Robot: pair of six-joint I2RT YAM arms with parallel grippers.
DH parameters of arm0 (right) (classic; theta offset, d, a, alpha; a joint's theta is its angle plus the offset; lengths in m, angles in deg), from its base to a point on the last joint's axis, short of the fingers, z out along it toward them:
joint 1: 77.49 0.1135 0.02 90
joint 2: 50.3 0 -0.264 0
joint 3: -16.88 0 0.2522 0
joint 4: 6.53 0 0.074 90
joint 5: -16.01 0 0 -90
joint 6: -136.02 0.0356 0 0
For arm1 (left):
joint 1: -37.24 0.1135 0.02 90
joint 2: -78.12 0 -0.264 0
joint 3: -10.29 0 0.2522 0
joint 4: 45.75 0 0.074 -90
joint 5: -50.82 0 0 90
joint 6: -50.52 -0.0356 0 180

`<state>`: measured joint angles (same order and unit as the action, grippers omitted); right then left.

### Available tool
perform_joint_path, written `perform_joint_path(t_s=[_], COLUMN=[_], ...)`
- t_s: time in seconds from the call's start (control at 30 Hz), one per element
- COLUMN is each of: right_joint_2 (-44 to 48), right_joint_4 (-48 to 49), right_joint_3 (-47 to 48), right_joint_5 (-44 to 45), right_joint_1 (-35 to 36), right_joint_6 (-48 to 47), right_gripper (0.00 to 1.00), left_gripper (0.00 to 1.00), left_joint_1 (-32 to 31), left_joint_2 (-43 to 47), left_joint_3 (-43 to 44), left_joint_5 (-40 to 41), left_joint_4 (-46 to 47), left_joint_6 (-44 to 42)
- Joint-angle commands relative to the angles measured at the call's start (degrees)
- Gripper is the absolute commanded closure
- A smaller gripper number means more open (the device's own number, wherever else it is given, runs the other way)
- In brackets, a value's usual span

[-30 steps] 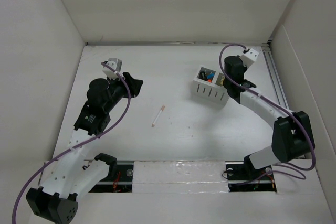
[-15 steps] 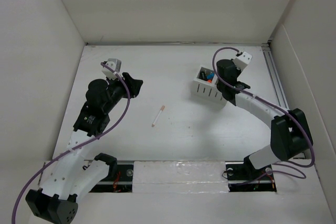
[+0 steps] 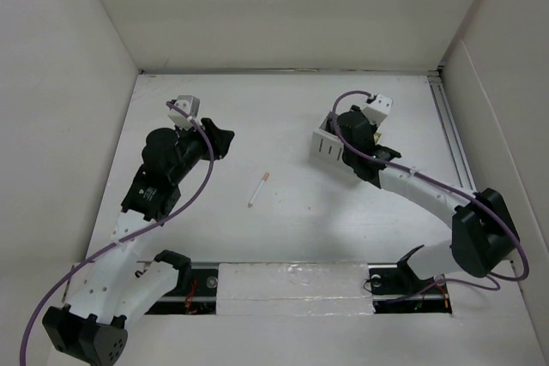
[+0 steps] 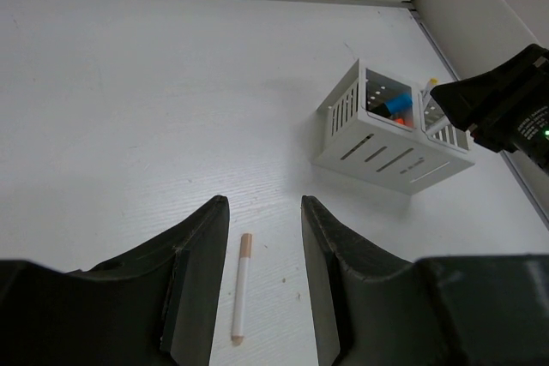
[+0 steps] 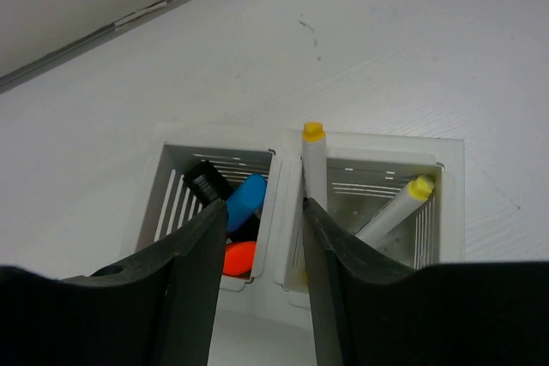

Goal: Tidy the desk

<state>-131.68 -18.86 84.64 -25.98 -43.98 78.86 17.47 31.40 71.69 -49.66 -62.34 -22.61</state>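
The desk (image 3: 283,100) is a white tabletop. A white pen with a tan tip (image 3: 258,189) lies at its middle, and also shows in the left wrist view (image 4: 241,287). My left gripper (image 3: 223,140) is open and empty, left of the pen; in its own view (image 4: 264,205) the pen lies between the fingers, below them. My right gripper (image 3: 341,136) is open and empty, right above the white slotted organizer (image 3: 328,151). In its view (image 5: 264,208) the fingers straddle the divider. Two yellow-capped markers (image 5: 399,207) stand in the right compartment. Black, blue and orange items (image 5: 247,199) fill the left one.
White wall panels (image 3: 51,100) enclose the desk on the left, back and right. A metal rail (image 3: 449,117) runs along the right edge. The organizer (image 4: 390,139) and my right gripper (image 4: 506,109) show at the right of the left wrist view.
My right gripper has moved left, from the organizer's right side to directly above it. The left arm and the pen have not moved.
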Motion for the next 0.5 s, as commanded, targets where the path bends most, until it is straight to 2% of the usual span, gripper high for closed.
perform_joint_path(t_s=[0.0, 0.07, 0.1, 0.17, 0.2, 0.23, 0.33, 0.47], right_joint_2=[3.51, 3.95, 3.34, 2.82, 0.9, -0.34, -7.09, -14.93], right_joint_4=[-0.03, 1.64, 3.99, 4.37, 4.46, 4.54, 4.02, 1.38], right_joint_3=[0.49, 0.41, 0.23, 0.4, 0.67, 1.54, 3.04, 8.57], right_joint_5=[0.24, -2.73, -8.14, -9.41, -10.82, -13.88, -17.15, -19.44], right_joint_1=[1.02, 1.64, 3.81, 4.71, 6.63, 7.69, 12.34, 18.15], right_joint_6=[-0.41, -1.37, -2.42, -2.26, -1.91, -1.82, -1.9, -2.6], right_gripper=[0.54, 0.54, 0.54, 0.55, 0.59, 0.74, 1.0, 1.0], left_gripper=[0.65, 0.65, 0.65, 0.65, 0.65, 0.65, 0.65, 0.65], left_joint_1=[-0.09, -0.09, -0.09, -0.09, -0.09, -0.09, -0.09, -0.09], left_joint_2=[-0.21, -0.13, 0.13, -0.3, -0.39, -0.48, 0.14, -0.39], left_joint_3=[1.23, 1.14, 1.23, 1.14, 1.4, 1.32, 1.14, 1.4], left_joint_5=[-0.24, -0.59, -0.16, 0.02, 0.11, -0.06, 0.02, -0.24], left_joint_4=[2.39, 2.39, 2.48, 2.39, 2.48, 2.39, 2.39, 2.39], left_joint_6=[-0.08, 0.01, -0.07, -0.16, -0.16, -0.16, -0.16, -0.16])
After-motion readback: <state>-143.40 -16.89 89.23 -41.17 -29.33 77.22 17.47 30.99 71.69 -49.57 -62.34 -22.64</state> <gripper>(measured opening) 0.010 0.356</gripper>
